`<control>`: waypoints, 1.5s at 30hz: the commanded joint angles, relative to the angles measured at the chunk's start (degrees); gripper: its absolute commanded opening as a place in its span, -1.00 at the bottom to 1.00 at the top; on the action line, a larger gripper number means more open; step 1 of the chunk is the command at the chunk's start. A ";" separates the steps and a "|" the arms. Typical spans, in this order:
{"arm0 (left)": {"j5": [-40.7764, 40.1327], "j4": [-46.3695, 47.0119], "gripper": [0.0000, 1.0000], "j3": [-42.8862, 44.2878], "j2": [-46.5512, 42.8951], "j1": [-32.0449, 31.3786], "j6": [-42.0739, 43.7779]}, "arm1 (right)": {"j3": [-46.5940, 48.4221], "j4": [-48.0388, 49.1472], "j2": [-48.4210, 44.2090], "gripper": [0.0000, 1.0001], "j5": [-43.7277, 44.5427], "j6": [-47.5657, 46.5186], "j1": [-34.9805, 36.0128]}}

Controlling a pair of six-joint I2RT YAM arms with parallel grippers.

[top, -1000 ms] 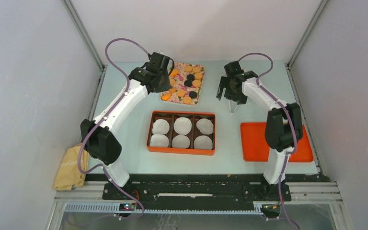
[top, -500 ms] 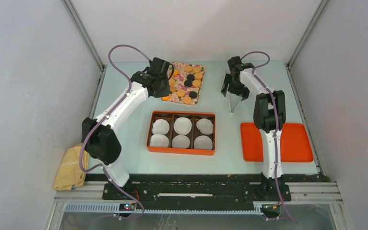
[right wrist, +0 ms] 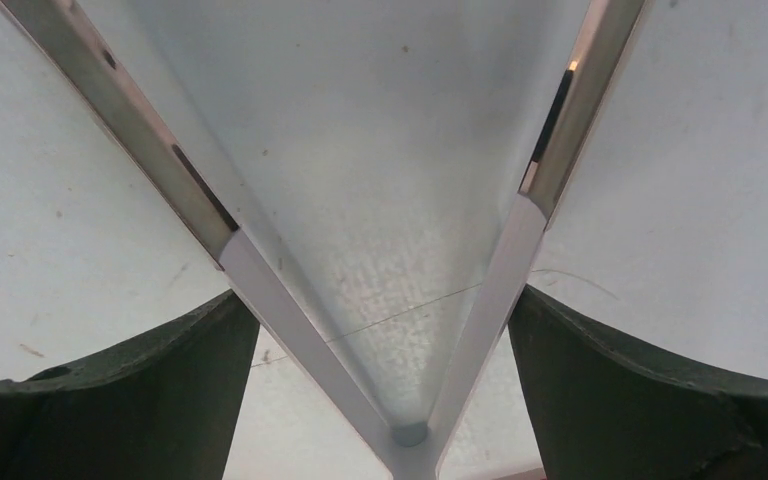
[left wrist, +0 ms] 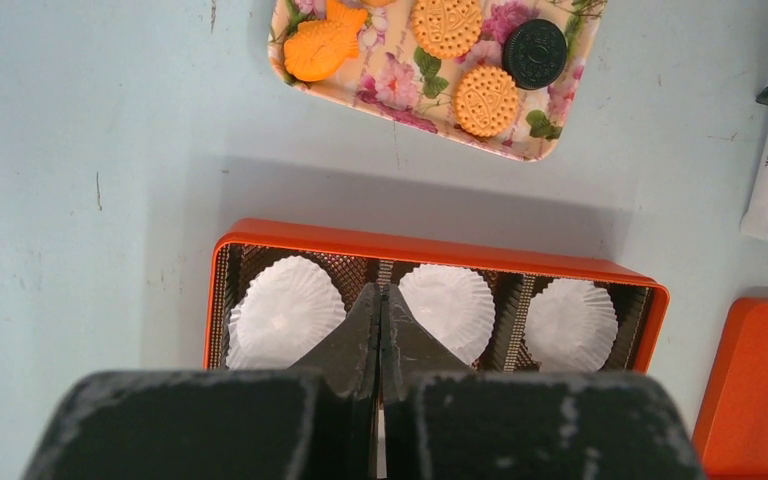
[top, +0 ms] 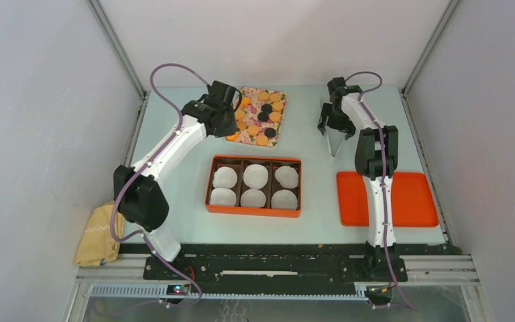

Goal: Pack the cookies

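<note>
Three things could go wrong here, I think. The left tool (left wrist: 380, 310) is pinched shut with nothing in it, and it hangs by the flowery tray (left wrist: 390, 85) at the far edge of the table. If it dips, it could bump that tray and knock off the cookies (top: 263, 117) that lie on it, orange ones and black ones. None are yet in the orange box (top: 253, 159) in the middle, where six white paper cups (top: 255, 176) wait. A cookie dropped from high up could miss its cup or push the light paper aside. Near the far right, the right tool (right wrist: 380, 300) holds the tongs (top: 334, 142), its fingers spread wide round them, and a loose hold could let them slip or twist. The table (top: 315, 201) is pale blue-green, with a yellow cloth (top: 97, 235) just off its near left corner and a flat orange tray (top: 416, 201) by its near right corner. Plain white walls stand close on three sides.
</note>
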 commanded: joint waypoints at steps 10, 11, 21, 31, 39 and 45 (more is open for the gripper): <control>1.47 0.80 -1.00 -1.76 -0.98 0.36 -0.72 | 3.12 -2.47 3.01 0.87 -1.93 -10.01 -1.05; 1.64 0.80 -1.00 -1.72 -0.83 0.36 -0.83 | 2.76 -2.26 2.96 0.74 -1.92 -10.12 -0.92; 1.70 1.05 -1.00 -1.72 -0.08 0.36 -0.97 | -4.57 1.05 -4.63 -0.33 -2.79 -8.71 0.71; 3.65 1.90 -1.00 5.81 4.11 0.69 0.18 | -15.70 1.24 -20.53 -0.29 -3.01 -11.24 7.73; 22.59 8.52 -1.00 22.98 15.45 4.76 -2.32 | -26.02 4.25 -34.91 -0.29 -13.80 -13.60 12.35; 35.80 15.23 -1.00 26.46 21.96 4.80 -7.67 | -30.29 6.90 -40.88 -0.29 -21.47 -14.61 13.70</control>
